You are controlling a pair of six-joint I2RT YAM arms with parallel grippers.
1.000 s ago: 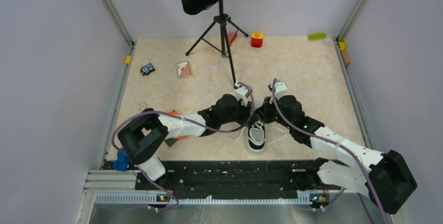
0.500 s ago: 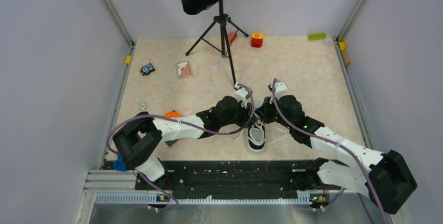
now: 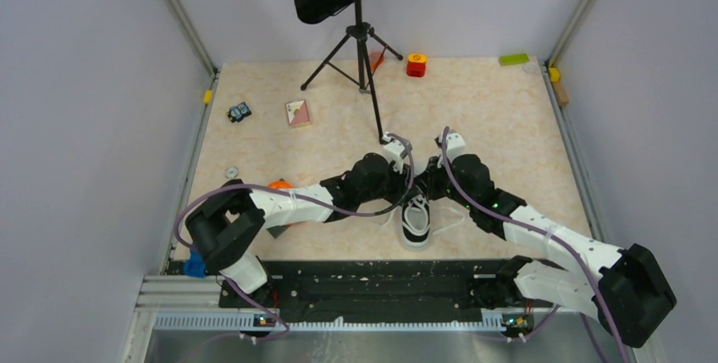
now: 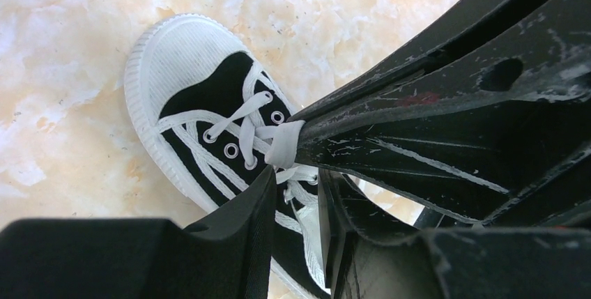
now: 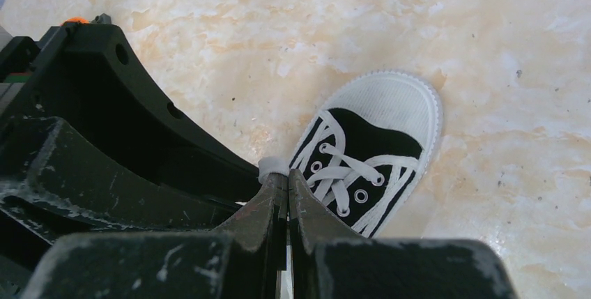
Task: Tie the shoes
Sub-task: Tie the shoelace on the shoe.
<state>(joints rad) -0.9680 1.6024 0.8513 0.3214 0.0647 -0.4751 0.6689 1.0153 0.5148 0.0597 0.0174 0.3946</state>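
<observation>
Jaws first: on the right gripper (image 3: 428, 185) they are together, pinched on a fold of white lace (image 4: 280, 146). On the left gripper (image 3: 405, 185) they stand a little apart.

From above, you see both grippers meeting tip to tip over the shoe (image 3: 415, 221), which lies on the table (image 3: 508, 126) just ahead of the arm bases, toe toward you. Compared with a second ago, the shoe has not moved. Your left arm's elbow has swung back, uncovering more of the orange thing (image 3: 278, 184) beside it.

Your left wrist camera shows its two fingers straddling the lace strands near the upper eyelets, with a narrow gap between them. You cannot tell from it whether they already grip anything. The right gripper's tips cross in from the upper right, holding the fold taut.

Your right wrist camera confirms it: fingers shut flat, with a nub of lace poking out at the tip and the white toe cap beyond.

Judging by this, the left is settling onto the second strand; no knot or bow is formed yet.
</observation>
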